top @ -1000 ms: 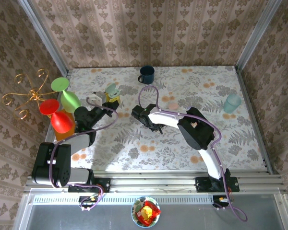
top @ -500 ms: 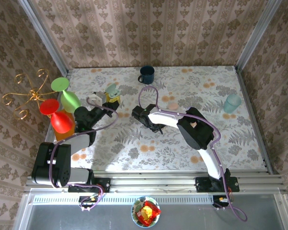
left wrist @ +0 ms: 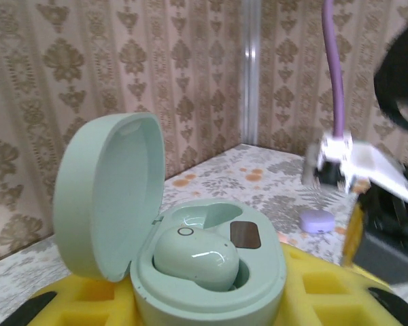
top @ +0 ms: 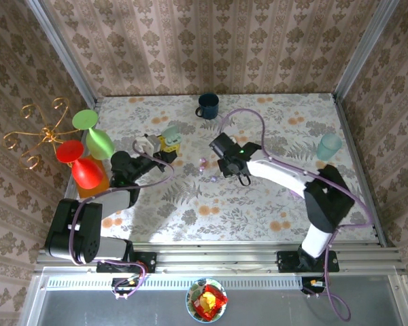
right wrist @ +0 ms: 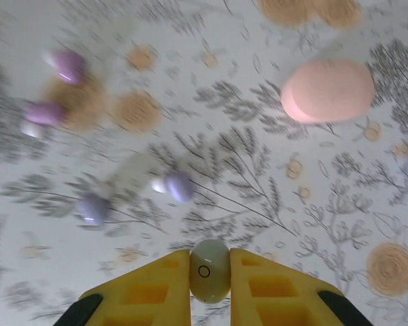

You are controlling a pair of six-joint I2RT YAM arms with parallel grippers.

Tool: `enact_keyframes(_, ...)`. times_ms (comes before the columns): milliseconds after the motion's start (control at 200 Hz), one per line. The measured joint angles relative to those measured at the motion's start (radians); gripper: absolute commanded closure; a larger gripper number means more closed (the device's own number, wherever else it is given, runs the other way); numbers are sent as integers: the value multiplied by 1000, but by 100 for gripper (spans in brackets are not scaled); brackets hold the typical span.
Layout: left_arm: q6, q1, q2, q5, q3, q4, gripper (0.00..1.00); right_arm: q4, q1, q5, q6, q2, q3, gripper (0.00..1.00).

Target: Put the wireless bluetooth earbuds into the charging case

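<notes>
Yellow-padded right tool [right wrist: 210, 263] is closed tight on one pale mint earbud [right wrist: 209, 282]. It pinches the bud by its sides w/ the rounded back towards the wrist cam, prob. so the underside stays free to drop into a socket. It hangs over the table [top: 258, 217]; it isn't touching.

Just beyond it and to the left, loose earbuds [right wrist: 179, 185] lie scattered on the floral top. Lilac ones are closer, pinker ones further left. They are blurred, so the count is unclear. By colour they belong to other cases, e.g. the pink case [right wrist: 328, 89] lying shut further off, so leaving them makes sense.

Further left, the left tool [top: 164, 142] is clamped on the base of the mint charging case [left wrist: 211, 272]. It appears to hold the case up off the table w/ the lid [left wrist: 109, 197] swung open and the mouth up, as a steady target. A seated earbud [left wrist: 197, 258] fills one socket. The slot beside it [left wrist: 221, 212] looks empty, presumably for the held bud. The tools are well apart, so the carry across isn't done yet.

A lilac case [left wrist: 317, 221] rests on the table behind. At the far edge stands a blue mug [top: 208, 105], out of the way.
</notes>
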Motion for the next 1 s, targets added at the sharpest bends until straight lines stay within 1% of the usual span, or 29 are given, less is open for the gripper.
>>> enact_keyframes(110,18,-13,2,37,10,-14,78,84,-28,-129,-21,-90,-27,81)
enact_keyframes(240,18,-19,12,101,38,-46,77,160,-63,-298,-37,-160,-36,82)
enact_keyframes(410,13,-31,42,190,60,-57,77,240,-101,-521,-41,-211,-38,81)
enact_keyframes(545,3,-44,70,236,61,-57,77,287,-111,-655,-41,-225,-38,81)
enact_keyframes(770,15,-78,72,277,73,-93,77,337,-108,-791,-49,-225,-38,81)
enact_keyframes(1000,34,-93,72,304,85,-144,77,343,-89,-823,-89,-225,-22,80)
